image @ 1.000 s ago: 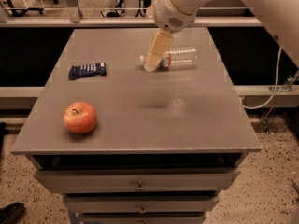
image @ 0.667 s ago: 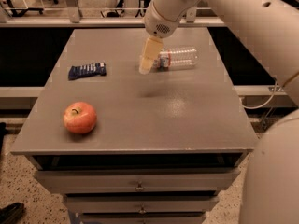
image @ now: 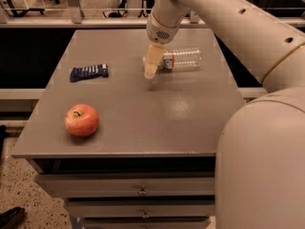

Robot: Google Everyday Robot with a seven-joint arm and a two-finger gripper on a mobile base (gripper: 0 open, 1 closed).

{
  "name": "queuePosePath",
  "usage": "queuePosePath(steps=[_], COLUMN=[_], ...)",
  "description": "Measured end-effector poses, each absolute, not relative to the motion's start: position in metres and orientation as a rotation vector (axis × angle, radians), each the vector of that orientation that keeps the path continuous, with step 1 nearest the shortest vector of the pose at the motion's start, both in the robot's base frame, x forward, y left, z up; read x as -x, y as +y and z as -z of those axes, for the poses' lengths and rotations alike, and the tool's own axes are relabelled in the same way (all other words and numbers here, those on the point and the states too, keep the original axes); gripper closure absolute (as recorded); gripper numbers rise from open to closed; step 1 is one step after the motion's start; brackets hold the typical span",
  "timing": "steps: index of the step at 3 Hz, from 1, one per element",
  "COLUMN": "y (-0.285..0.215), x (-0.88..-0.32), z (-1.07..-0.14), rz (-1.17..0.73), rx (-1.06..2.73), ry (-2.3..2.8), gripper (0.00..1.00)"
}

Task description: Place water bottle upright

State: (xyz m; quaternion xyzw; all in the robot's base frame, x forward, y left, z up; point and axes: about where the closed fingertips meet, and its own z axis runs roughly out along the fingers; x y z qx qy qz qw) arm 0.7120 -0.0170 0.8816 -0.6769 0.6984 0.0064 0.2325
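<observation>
Though flat, bottle [image: 185,58] partly behind jaws.

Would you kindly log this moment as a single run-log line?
water bottle: lying on its side on table | gripper: at its label end | upright: not yet

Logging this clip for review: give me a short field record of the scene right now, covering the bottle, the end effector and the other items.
water bottle: lying on its side, far part of the table
end effector: low over the table at the bottle's end nearer the blue packet; contact unclear
blue packet: flat, apart from the bottle
apple: near the front edge, alone
task status: bottle not yet upright
</observation>
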Motion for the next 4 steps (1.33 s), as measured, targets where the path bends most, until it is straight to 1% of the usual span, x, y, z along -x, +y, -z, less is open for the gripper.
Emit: queuePosePath(steps=[2,3,4], y=[-0.041,-0.049,-0.057], x=[-0.726,-0.73,-0.731], z=[-0.858,-0.851,-0.845], rz=[0.041,0.062,0.074], rx=[1.896,1.897,1.892], ry=[1.995,2.028,2.055], gripper=[0.0,0.15,0.46])
